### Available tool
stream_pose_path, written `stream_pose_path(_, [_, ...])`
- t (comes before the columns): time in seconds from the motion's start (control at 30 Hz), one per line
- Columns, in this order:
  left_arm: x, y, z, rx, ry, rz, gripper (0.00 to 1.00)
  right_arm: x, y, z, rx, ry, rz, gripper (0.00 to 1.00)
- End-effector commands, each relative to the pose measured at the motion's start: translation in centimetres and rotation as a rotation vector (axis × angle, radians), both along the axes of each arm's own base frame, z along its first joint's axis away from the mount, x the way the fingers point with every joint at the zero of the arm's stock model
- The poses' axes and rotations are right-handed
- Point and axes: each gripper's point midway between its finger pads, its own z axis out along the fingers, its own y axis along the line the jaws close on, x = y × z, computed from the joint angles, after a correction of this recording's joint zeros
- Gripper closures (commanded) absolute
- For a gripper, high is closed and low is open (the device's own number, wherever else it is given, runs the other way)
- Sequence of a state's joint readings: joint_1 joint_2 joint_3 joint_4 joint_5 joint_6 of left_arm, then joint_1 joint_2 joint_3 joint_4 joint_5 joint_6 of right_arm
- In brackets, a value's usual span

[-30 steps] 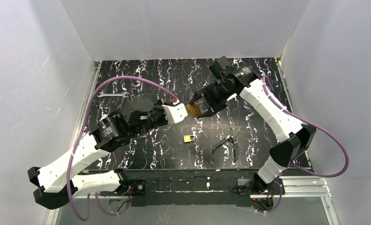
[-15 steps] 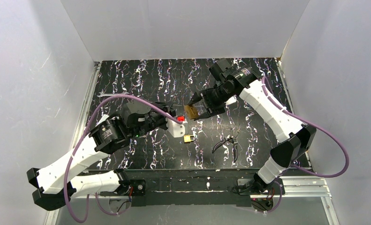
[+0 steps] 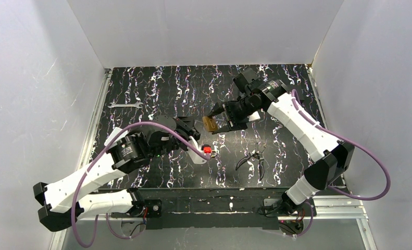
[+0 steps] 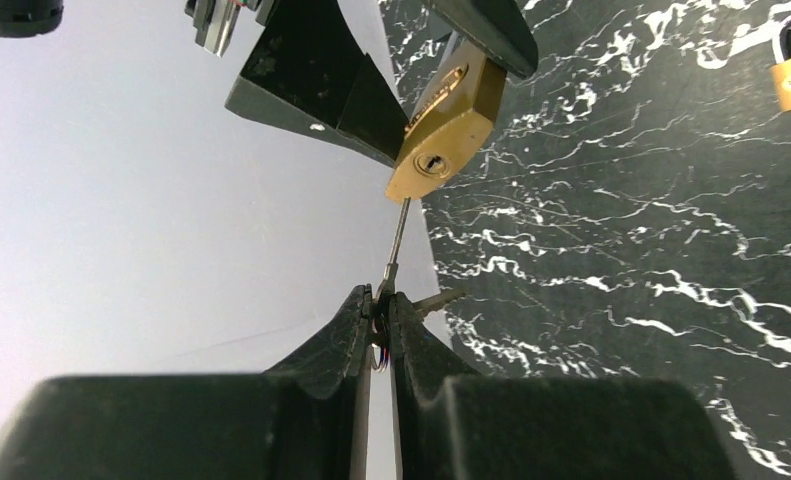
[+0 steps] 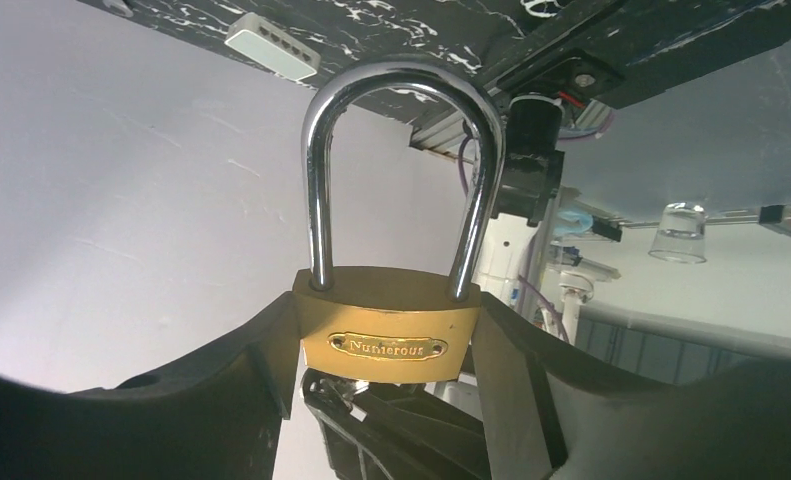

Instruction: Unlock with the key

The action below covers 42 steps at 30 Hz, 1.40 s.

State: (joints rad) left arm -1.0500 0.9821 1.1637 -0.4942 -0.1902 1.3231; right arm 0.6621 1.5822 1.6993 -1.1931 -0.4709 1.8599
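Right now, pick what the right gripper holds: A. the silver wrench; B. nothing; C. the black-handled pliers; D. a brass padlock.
D: in the right wrist view the right gripper clamps the body of the brass padlock from both sides, its shackle pointing away from the left gripper.

The white-and-black left arm (image 3: 89,174) stretches from its base at the near left toward the middle, its elbow folded low and its wrist turned to the right. Its black two-finger left hand (image 4: 379,300) is pressed almost closed, pinching the thin dull-metal key (image 4: 398,235) at the fingertips. The white-and-black right arm (image 3: 300,120) climbs from the near right, bends at the far side and points left. Its black right hand (image 5: 386,345) stands partly spread, one finger clamped on each side of the brass padlock (image 5: 386,320).
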Motion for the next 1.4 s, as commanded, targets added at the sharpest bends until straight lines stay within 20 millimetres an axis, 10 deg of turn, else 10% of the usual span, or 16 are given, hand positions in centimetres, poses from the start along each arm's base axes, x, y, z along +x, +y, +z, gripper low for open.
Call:
stream_pose_path(0.0, [0.6,-0.1,2.3,-0.005,-0.119,0.0,1.0,0.2,0.8,3.9,0.129,-0.047,-0.045,0.99])
stream_pose_path(0.37, [-1.4,-0.2,8.5,0.034,-0.322,-0.108,1.0,0.4,1.6,6.1,0.176,-0.063,-0.029,0.99])
stream_pose_path(0.5, [-0.6,0.2,13.2,-0.258,-0.407,-0.033,1.0,-0.2,1.2,6.2,0.159,-0.045,-0.025,0.99])
stream_pose_path(0.67, [0.0,-1.5,7.6,-0.02,-0.415,-0.123,1.0,-0.7,0.5,5.3,0.106,-0.018,-0.018,0.99])
stream_pose_path(1.37, [0.7,1.1,4.1,0.102,-0.389,-0.036,1.0,1.8,1.4,6.3,0.116,-0.024,-0.131,0.99])
